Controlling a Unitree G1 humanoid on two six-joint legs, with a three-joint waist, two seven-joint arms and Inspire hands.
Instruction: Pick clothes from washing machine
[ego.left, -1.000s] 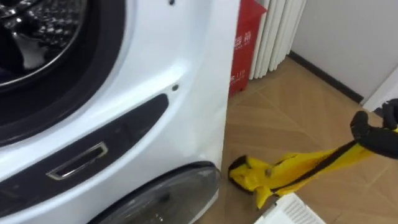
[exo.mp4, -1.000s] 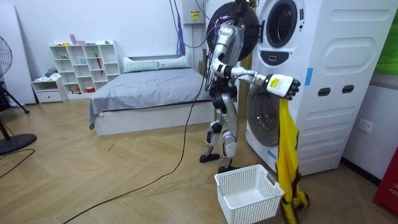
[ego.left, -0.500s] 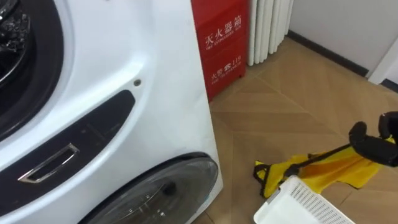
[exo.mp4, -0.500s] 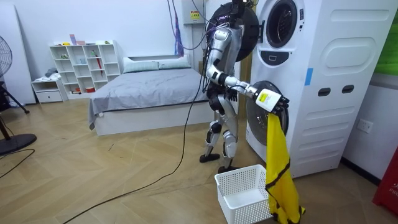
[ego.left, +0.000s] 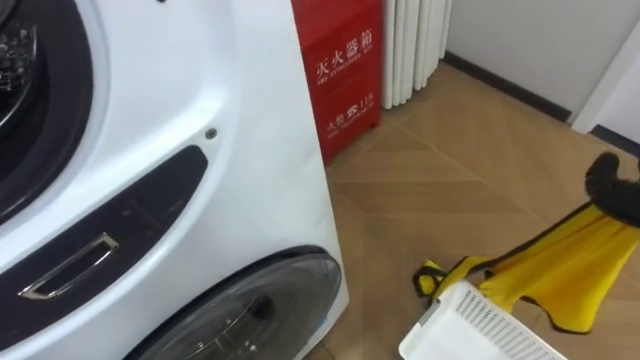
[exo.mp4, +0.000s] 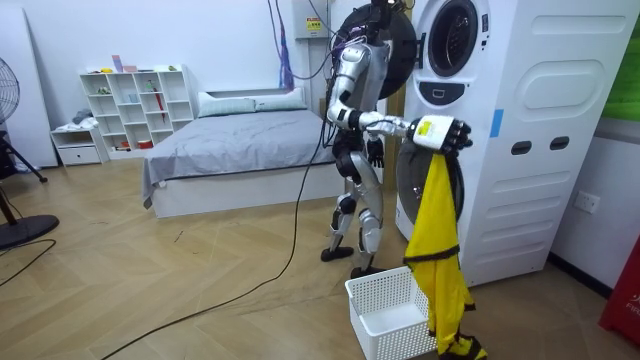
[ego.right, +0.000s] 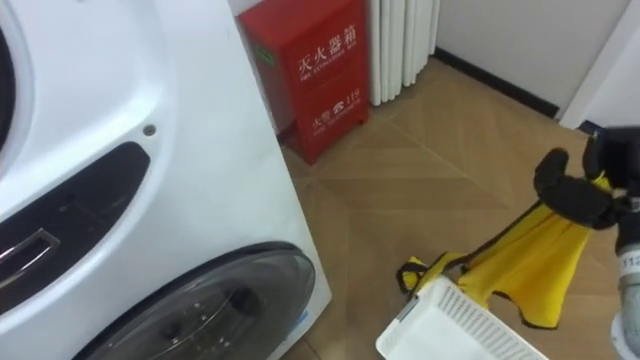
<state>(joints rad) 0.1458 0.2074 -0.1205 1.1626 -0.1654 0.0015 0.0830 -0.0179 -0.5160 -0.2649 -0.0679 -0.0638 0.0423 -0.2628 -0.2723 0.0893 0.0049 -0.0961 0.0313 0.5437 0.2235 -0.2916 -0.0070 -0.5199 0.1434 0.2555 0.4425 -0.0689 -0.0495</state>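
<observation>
Right hand (ego.right: 572, 192), right edge of frame, clamped on garment (ego.right: 530, 262) (soft, light, limp, likely). Hold at bunched top; hem trails beside basket (ego.right: 455, 318).

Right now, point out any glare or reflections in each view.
Left eye view: bright sheen down the washer front; lower door glass reflects light. Right eye view: cloth in the right hand evenly lit, no glare. Room view: soft, even light on the basket.

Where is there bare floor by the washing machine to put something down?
Bare wood floor lies between the red cabinet, the far wall and the white basket. Crowded: beside the basket, where the yellow garment hangs from the right hand to the floor.
</observation>
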